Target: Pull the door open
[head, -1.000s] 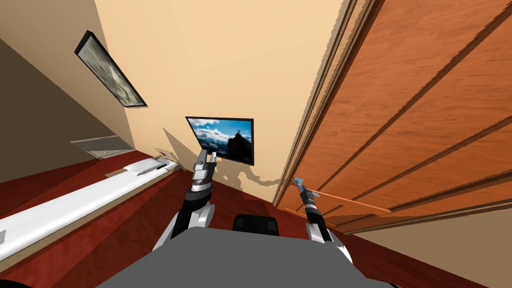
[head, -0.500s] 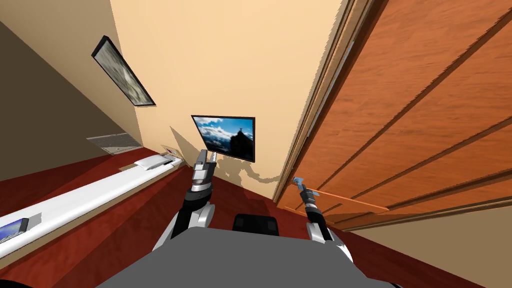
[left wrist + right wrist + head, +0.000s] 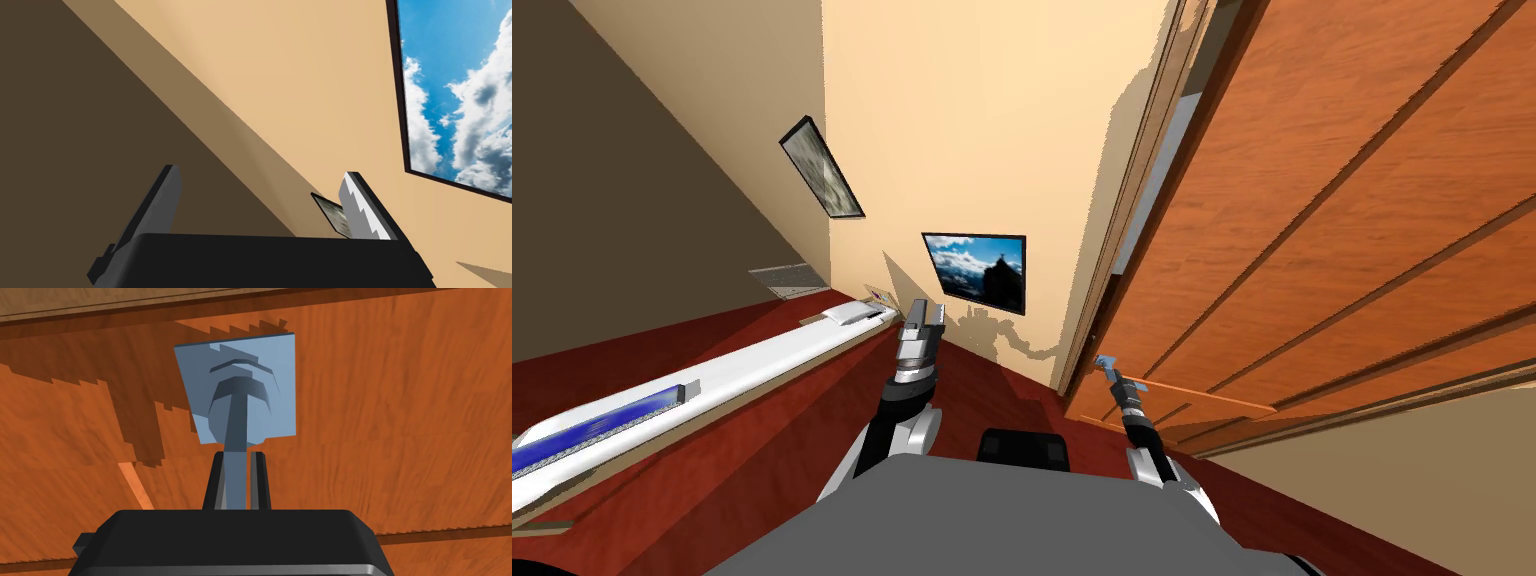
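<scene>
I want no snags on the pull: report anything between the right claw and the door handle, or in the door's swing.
Nothing visible. The right claw is shut on the handle, and nothing shows in the path of the door, which stands ajar.

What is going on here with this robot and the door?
The robot's right claw is shut on the blue-grey handle of the orange wooden door. The door stands a little ajar: a narrow gap shows along its edge. The left claw is open and holds nothing, raised in front of the beige wall.
</scene>
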{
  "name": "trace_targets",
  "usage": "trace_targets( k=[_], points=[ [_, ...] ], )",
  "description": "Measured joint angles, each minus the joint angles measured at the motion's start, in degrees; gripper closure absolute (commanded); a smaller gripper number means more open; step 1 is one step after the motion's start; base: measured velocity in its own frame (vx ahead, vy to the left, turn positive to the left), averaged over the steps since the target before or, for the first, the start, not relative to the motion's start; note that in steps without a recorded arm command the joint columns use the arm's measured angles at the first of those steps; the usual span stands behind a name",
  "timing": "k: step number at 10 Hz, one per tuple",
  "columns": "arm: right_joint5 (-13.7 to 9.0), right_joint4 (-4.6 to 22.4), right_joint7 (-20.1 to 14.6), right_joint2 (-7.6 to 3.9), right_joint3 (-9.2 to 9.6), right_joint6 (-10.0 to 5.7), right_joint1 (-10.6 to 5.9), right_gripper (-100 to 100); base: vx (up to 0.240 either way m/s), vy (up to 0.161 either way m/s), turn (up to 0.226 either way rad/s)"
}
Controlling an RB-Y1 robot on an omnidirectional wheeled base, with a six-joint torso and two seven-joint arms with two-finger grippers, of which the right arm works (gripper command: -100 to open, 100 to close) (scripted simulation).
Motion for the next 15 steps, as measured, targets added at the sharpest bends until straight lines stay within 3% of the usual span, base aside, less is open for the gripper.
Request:
trace_targets(
  k=[2,5,6,10,12,14,15],
  points=[
    [0.5,-0.8,-0.6,-0.41,0.69,0.06,0.18,100,-0.215,-0.053,0.095],
    [1.2,0.2,-1.3,-0.36,1.67,-0.51,-0.26,100,-0.161,-0.047,0.090],
    [1.3,-0.3,-1.9,-1.04,2.02,-0.81,0.53,100,-0.196,-0.024,0.099],
    [2.2,0.5,-4.6,-3.01,3.94,-4.45,2.32,100,-0.203,-0.052,0.125],
    [2.7,-0.9,-6.2,-4.28,5.20,-5.70,4.37,100,-0.187,-0.064,0.097],
    [3.3,0.3,-7.5,-5.07,6.25,-7.76,4.83,100,-0.129,-0.045,0.060],
    [3.3,0.4,-7.6,-5.03,6.39,-7.90,5.01,100,-0.163,-0.074,0.201]
  ],
)
